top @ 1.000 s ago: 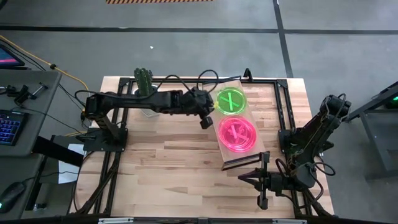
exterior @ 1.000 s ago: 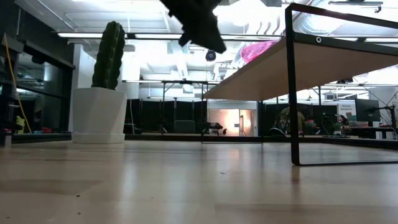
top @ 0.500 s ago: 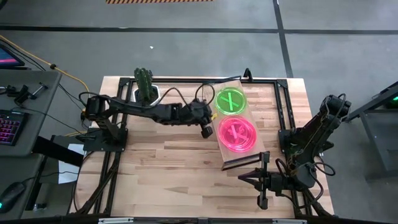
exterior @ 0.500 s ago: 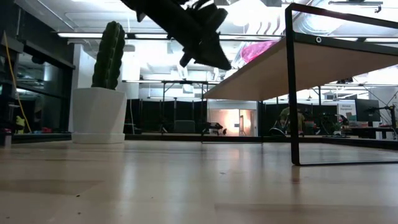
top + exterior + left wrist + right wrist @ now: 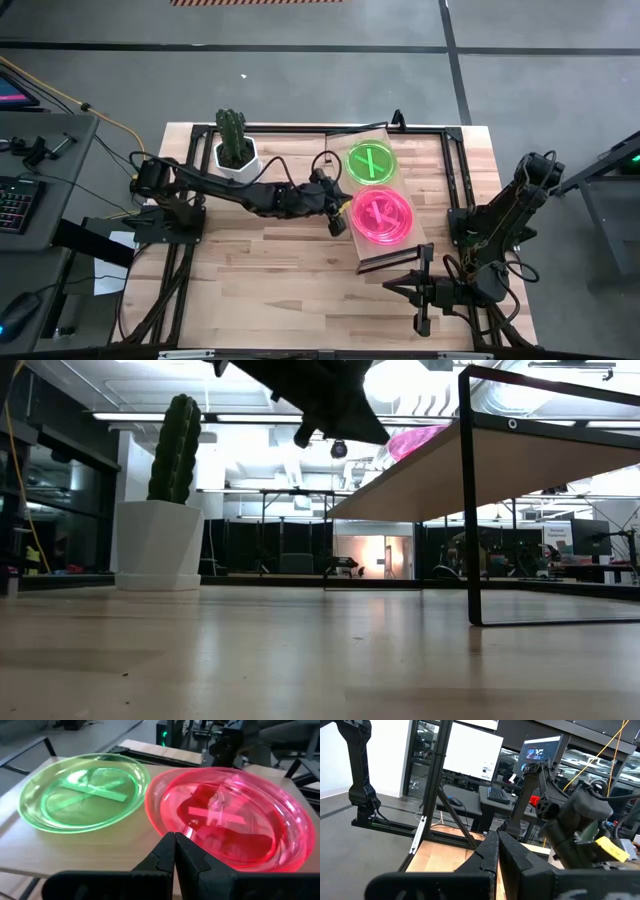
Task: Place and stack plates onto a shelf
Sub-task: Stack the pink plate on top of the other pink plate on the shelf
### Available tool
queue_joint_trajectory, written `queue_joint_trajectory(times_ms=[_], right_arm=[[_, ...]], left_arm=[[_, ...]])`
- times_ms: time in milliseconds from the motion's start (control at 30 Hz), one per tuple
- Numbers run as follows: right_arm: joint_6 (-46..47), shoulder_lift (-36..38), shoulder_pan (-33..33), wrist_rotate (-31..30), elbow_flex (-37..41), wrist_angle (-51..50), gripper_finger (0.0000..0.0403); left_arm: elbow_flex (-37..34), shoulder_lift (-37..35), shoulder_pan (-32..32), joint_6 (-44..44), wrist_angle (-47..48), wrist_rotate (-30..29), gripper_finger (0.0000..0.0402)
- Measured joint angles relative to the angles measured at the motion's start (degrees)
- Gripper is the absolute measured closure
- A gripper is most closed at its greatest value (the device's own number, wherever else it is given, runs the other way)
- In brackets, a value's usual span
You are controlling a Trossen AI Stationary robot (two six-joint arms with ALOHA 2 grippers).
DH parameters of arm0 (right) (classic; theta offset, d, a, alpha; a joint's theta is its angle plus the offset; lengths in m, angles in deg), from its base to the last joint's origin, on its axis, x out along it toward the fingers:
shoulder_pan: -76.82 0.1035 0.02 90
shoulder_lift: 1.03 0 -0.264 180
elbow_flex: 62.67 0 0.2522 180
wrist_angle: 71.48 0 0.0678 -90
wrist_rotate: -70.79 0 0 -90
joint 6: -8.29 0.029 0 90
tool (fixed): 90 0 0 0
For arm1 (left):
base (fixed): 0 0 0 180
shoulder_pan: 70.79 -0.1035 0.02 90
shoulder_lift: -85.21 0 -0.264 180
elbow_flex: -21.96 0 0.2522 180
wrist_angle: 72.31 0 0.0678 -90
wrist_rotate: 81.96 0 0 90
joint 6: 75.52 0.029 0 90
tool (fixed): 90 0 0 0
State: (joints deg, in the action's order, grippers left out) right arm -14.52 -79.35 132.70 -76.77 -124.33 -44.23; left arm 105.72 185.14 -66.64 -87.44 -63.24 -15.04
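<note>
A neon green plate and a neon pink plate lie side by side, flat on the raised light-wood shelf. The green one is farther from me and the pink one nearer. My left gripper is shut and hovers at shelf height, just off the shelf's left edge, its tips pointing at the pink plate's left rim. My right gripper is shut and rests at the table's near right, away from the shelf. My left gripper's shut fingertips stand right at the pink plate's left rim, coming level from the table's left. I cannot tell whether they touch it. The plate lies flat on the shelf.
A cactus in a white pot stands at the table's far left, behind the left arm. Black frame rails run along the table's edges. The shelf's black end rail stands on the tabletop. Bare wood lies left of and nearer than the shelf.
My left gripper has moved toward the table's near edge and slightly right along the shelf's left side, from beside the gap between the two plates to beside the pink plate. It has closed. The plates have kept still.
</note>
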Motion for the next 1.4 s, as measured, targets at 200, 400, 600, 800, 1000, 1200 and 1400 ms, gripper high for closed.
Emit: queue_joint_trajectory(times_ms=[200, 400, 600, 800, 1000, 1200, 1400], right_arm=[[0.00, -0.02, 0.00, -0.09, 0.00, 0.00, 0.0403], [-0.15, -0.02, 0.00, -0.88, 0.00, 0.00, 0.0403], [-0.04, -0.02, 0.00, -0.94, 0.00, -0.01, 0.0403], [-0.02, -0.02, 0.00, -1.07, 0.00, 0.00, 0.0403], [0.33, -0.02, 0.00, -1.43, 0.00, -0.04, 0.0403], [0.90, -0.02, 0.00, -2.03, -0.02, -1.01, 0.0403], [0.92, -0.02, 0.00, -2.03, -0.02, -1.38, 0.0403]], left_arm=[[0.18, 1.44, 0.03, -0.97, -1.03, -0.15, 0.0401], [0.03, 2.79, 0.78, -0.99, -2.57, 0.40, 0.0401], [-0.03, 4.28, 1.19, -0.17, -5.77, -0.28, 0.0401], [0.48, 3.80, 1.68, 2.08, -6.92, -2.33, 0.0401], [0.52, 2.59, 1.50, 5.22, -4.27, -2.07, 0.0401], [0.49, -6.34, 3.38, 7.20, 10.49, -3.41, 0.0401], [-5.20, -15.50, 7.52, 4.72, 15.45, -7.28, 0.0401]])
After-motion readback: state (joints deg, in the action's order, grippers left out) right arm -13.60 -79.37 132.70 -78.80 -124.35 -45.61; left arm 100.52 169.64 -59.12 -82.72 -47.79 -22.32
